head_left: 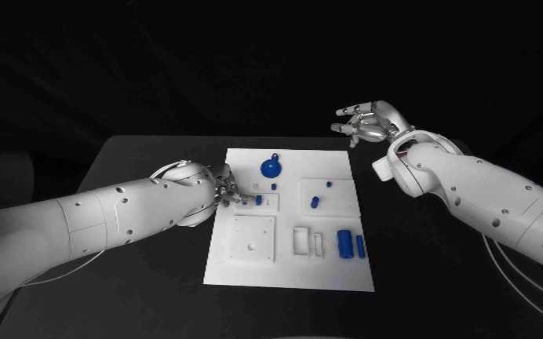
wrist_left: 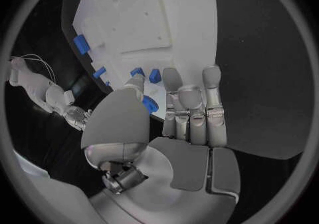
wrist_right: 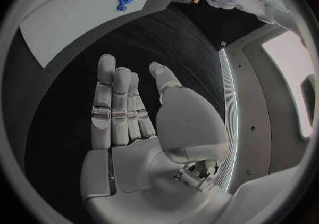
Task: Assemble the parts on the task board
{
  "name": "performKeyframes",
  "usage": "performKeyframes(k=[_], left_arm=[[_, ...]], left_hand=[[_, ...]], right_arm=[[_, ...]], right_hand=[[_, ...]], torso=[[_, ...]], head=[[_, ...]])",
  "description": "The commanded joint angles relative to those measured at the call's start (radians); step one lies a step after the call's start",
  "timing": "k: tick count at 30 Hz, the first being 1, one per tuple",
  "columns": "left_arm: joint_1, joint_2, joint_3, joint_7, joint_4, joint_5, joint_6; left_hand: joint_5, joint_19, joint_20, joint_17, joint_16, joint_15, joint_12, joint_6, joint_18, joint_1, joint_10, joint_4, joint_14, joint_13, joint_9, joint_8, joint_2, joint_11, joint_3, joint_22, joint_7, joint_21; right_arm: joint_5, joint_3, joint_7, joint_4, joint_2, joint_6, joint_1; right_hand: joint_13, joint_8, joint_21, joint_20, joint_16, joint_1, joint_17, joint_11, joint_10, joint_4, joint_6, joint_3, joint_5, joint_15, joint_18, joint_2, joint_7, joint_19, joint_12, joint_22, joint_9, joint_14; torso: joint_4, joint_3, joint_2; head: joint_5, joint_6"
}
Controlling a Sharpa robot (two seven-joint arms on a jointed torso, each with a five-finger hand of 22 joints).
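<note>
Blue small part (wrist_left: pixel 150 103) sits against the left thumb at the task board's (head_left: pixel 340 272) left edge, needing slow vertical seating, while the right hand (head_left: pixel 368 123) hovers spread, far right.

Both arms are smooth white shells dotted with small dark screw holes. The left hand (wrist_left: pixel 169 144) and right hand (wrist_right: pixel 143 139) are silver-grey, with broad rounded palm plates and segmented metallic fingers (wrist_right: pixel 106 101). Thin pale cables trail beneath each forearm.
</note>
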Motion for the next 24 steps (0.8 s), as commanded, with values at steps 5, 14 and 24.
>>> performKeyframes(k=[5,14,24], left_arm=[[-0.009,-0.021,-0.002,-0.006,0.021,0.019,-0.002],[-0.007,-0.046,0.033,0.018,0.038,0.053,-0.051],[-0.001,-0.06,0.084,0.108,0.055,0.119,-0.098]], left_hand=[[-0.029,-0.001,0.0,-0.006,-0.008,-0.003,0.002,-0.01,-0.01,-0.031,-0.007,0.003,-0.008,0.001,-0.009,-0.004,-0.014,0.0,-0.017,0.016,-0.003,-0.004],[0.021,-0.011,0.009,-0.021,-0.031,0.006,-0.013,-0.028,-0.008,-0.02,-0.029,0.003,-0.023,-0.007,-0.072,-0.028,0.025,0.009,0.018,0.01,0.01,-0.026],[0.304,-0.024,0.027,-0.073,-0.07,0.025,-0.046,-0.079,-0.008,0.104,-0.079,-0.147,-0.061,-0.046,-0.243,-0.031,0.204,0.024,-0.024,-0.012,0.034,-0.101]], right_arm=[[0.0,0.001,0.006,0.001,-0.001,0.008,-0.001],[0.0,0.001,0.006,0.001,-0.003,0.008,-0.003],[0.0,0.001,0.007,0.0,-0.004,0.007,-0.006]], right_hand=[[-0.001,-0.004,0.002,0.005,0.001,-0.004,-0.001,0.0,-0.006,0.007,-0.005,0.001,0.003,0.003,0.015,-0.004,0.0,0.0,0.005,-0.001,-0.001,-0.007],[-0.001,-0.004,0.002,0.005,0.001,-0.004,-0.001,0.0,-0.006,0.007,-0.005,0.001,0.003,0.003,0.015,-0.004,0.0,0.0,0.005,-0.001,-0.001,-0.007],[-0.001,-0.004,0.002,0.005,0.001,-0.004,-0.002,0.0,-0.006,0.011,-0.008,0.0,0.005,0.003,0.015,-0.005,0.0,0.0,0.005,-0.002,-0.001,-0.007]], torso=[[0.0007,-0.0004,-0.001],[0.0011,-0.0002,0.0],[-0.0004,0.0001,0.0]], head=[[-0.001,0.001],[-0.001,0.004],[-0.003,0.005]])
